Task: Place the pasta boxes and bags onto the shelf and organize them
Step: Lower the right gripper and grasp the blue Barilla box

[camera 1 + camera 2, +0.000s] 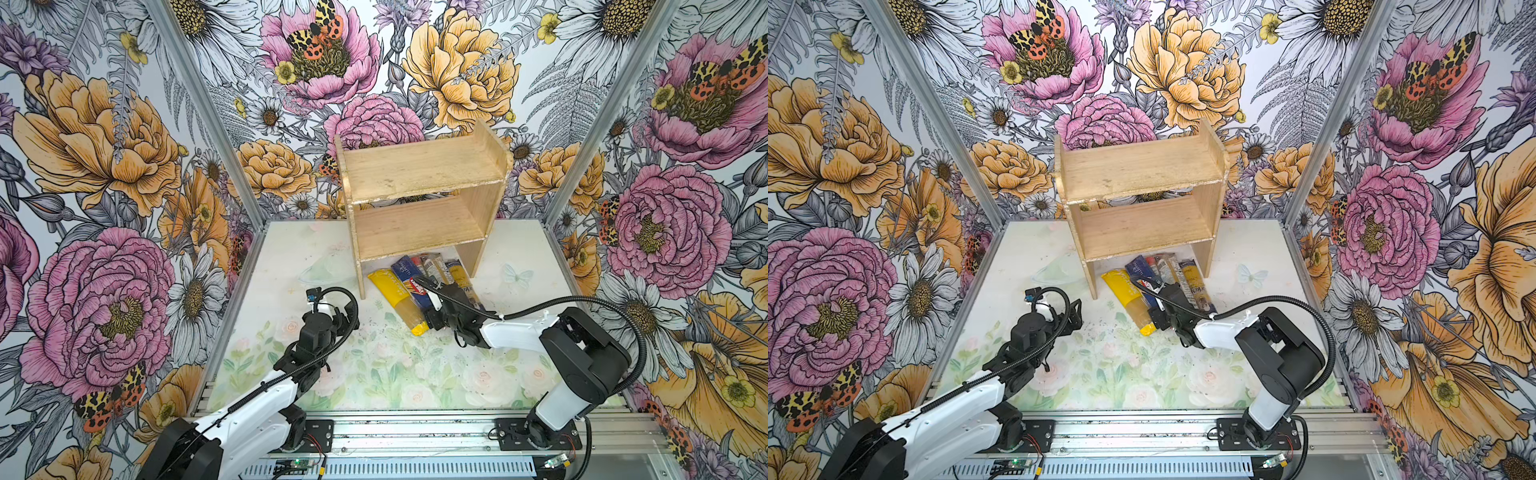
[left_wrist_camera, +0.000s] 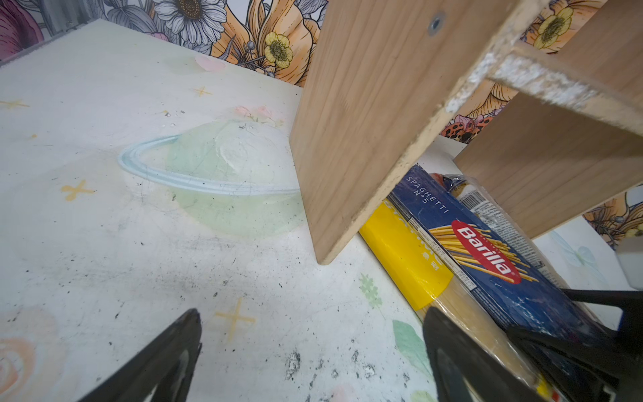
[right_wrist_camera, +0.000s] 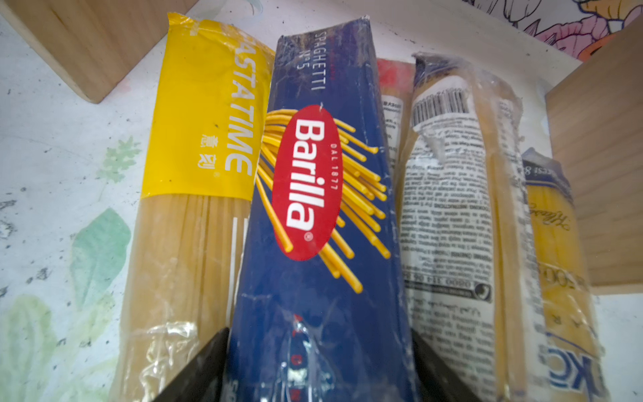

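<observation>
the nearer right jaws straddle the barilla box's (image 3: 306, 181) width before the shelf (image 1: 415, 170), grip unclear; left jaws wide.

light unfinished-wood two-tier shelf (image 1: 419, 178) is standing at the back middle of the pale printed tabletop (image 1: 374, 374). five packs are lying side by side under its lower tier, near ends sticking out frontward. left to right: yellow-ended clear bag (image 1: 395, 291), dark blue cardboard barilla box (image 1: 409, 276), red-ended bag (image 1: 417, 261), clear white-labelled bag (image 1: 434, 266), yellow-and-blue bag (image 1: 459, 276).
</observation>
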Controlling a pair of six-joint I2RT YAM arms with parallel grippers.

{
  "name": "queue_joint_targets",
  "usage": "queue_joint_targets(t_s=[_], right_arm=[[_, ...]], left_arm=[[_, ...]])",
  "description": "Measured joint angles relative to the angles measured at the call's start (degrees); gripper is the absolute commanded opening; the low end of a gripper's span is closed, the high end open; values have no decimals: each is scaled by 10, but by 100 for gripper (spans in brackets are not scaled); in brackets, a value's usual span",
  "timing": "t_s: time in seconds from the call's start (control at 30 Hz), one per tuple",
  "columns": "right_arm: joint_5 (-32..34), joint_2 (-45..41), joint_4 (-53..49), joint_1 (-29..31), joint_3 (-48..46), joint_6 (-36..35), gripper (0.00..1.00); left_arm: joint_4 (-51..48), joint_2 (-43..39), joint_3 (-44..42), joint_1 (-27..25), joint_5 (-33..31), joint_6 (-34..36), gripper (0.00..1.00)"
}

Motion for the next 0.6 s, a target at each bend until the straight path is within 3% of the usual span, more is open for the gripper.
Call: queue_joint_targets(t_s=[0.27, 0.6], right_arm=[[-46, 16, 0, 2, 10, 32, 34], [-96, 26, -1, 0, 17, 103, 11]], left_arm=[[0, 0, 0, 0, 0, 0, 99], [0, 0, 0, 0, 0, 0, 99]])
